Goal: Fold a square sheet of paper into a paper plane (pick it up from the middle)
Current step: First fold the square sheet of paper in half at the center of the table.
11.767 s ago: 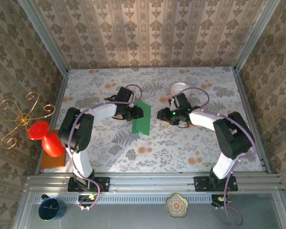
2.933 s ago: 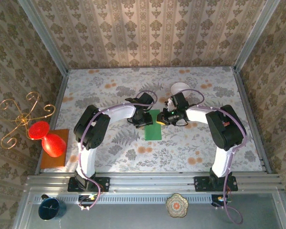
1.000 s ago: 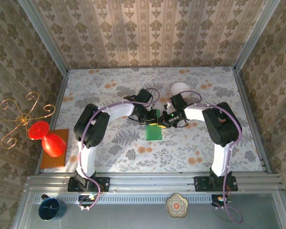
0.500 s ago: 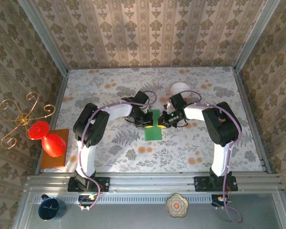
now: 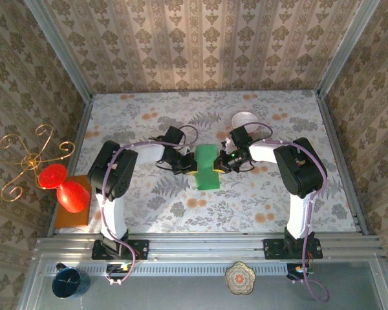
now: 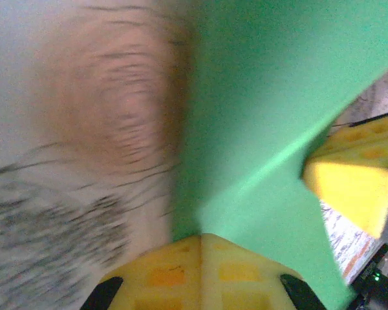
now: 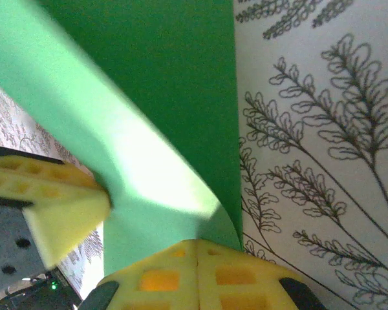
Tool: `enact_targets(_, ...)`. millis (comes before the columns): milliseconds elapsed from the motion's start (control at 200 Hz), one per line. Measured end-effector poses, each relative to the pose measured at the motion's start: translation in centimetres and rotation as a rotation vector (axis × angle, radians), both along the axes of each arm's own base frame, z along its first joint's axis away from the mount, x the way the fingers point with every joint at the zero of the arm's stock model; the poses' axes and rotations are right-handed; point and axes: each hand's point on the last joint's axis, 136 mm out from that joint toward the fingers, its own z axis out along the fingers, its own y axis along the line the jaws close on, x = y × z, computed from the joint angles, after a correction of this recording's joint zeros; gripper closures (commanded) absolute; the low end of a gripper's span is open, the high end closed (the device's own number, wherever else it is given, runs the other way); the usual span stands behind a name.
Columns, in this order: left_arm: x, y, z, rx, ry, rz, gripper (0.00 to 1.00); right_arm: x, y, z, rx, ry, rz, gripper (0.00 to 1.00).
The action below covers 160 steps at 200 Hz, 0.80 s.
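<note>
Because the left pincer [image 5: 189,170] and the right pincer [image 5: 218,165] are each clamped on opposite edges of the square sheet of paper [image 5: 207,175], which bows at frame centre over the table [image 5: 168,201], uneven pulling could tear it or skew the crease.

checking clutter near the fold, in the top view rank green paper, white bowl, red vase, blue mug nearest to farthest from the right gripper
1. green paper, pinched in the right gripper, at its left.
2. white bowl, just behind it, slightly right.
3. red vase, far left.
4. blue mug, near-left corner.
</note>
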Motion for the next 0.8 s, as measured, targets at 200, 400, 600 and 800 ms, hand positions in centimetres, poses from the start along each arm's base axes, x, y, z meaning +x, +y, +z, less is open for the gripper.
enact_targets(200, 1.2, 2.9, 1.4, 0.049, -0.039, 0.072, 0.95, 0.0, 0.0, 0.0, 0.000, 0.000, 0.000, 0.91)
enact_targets(400, 1.4, -2.0, 4.4, -0.028, -0.140, -0.016, 0.95, 0.0, 0.0, 0.0, 0.000, 0.000, 0.000, 0.91)
enact_targets(600, 2.2, -5.9, 3.5, -0.073, -0.142, -0.062, 0.95, 0.0, 0.0, 0.0, 0.000, 0.000, 0.000, 0.91)
enact_targets(800, 2.5, -4.5, 0.3, -0.043, -0.081, -0.033, 0.95, 0.0, 0.0, -0.1, -0.001, 0.001, 0.000, 0.91)
